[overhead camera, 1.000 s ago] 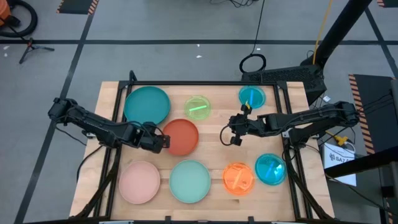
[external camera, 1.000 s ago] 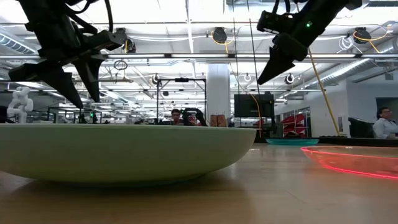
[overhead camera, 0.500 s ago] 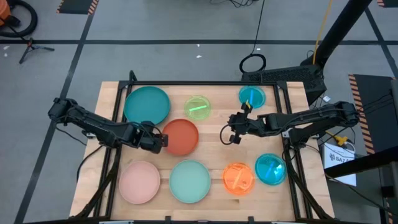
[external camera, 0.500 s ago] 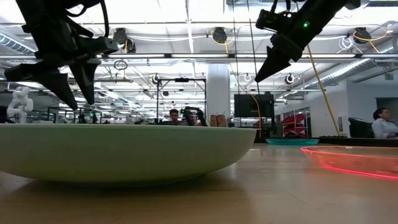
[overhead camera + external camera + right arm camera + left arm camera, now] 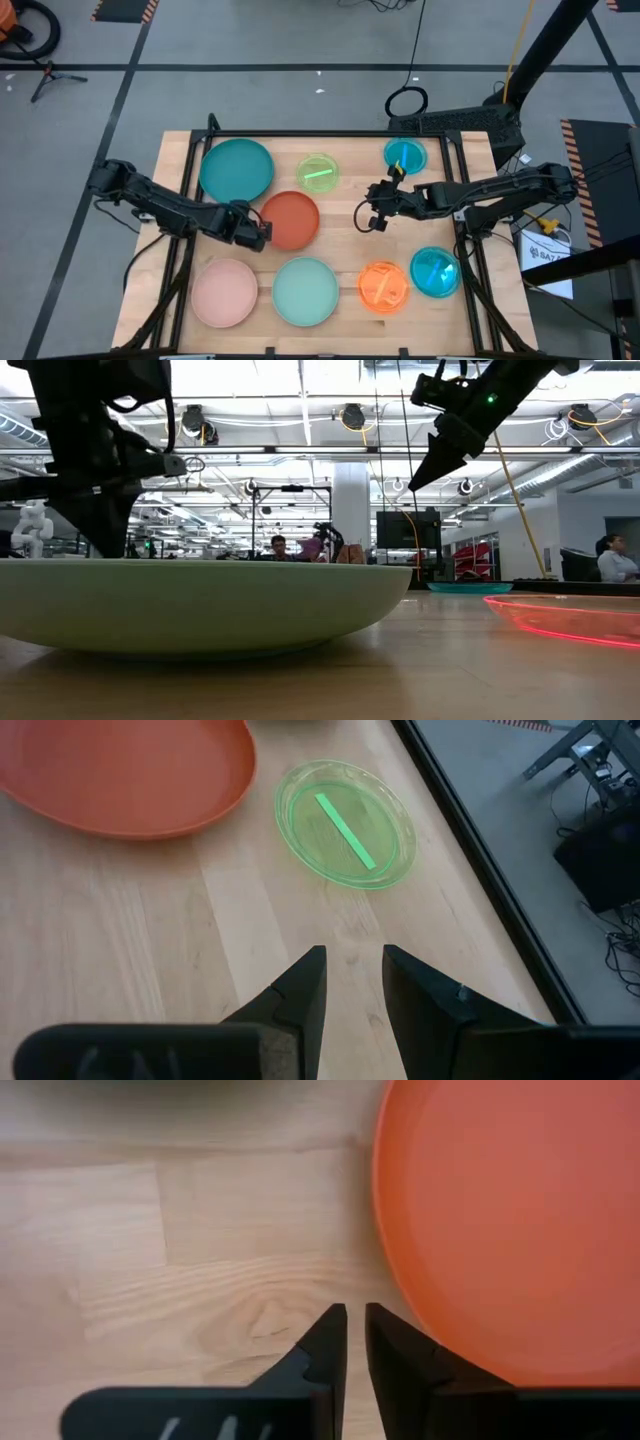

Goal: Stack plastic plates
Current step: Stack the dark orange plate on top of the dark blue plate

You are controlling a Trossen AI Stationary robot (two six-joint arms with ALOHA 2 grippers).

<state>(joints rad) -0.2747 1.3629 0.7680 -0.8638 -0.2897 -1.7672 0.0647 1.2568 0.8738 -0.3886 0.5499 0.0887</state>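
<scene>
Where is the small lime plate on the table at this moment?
In the high view, the lime plate lies near the table's far edge, between the teal plate on its left and a small blue plate on its right, just behind the red-orange plate.

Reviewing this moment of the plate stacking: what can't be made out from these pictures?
- Whether the left gripper pinches the red-orange plate: in the left wrist view the rim passes under one finger; in the high view the gripper covers it.
- How high the left gripper sits: in the low view the mint plate hides its tips.
- Pink plate, both blue plates: low view, behind the mint plate or too edge-on.
</scene>
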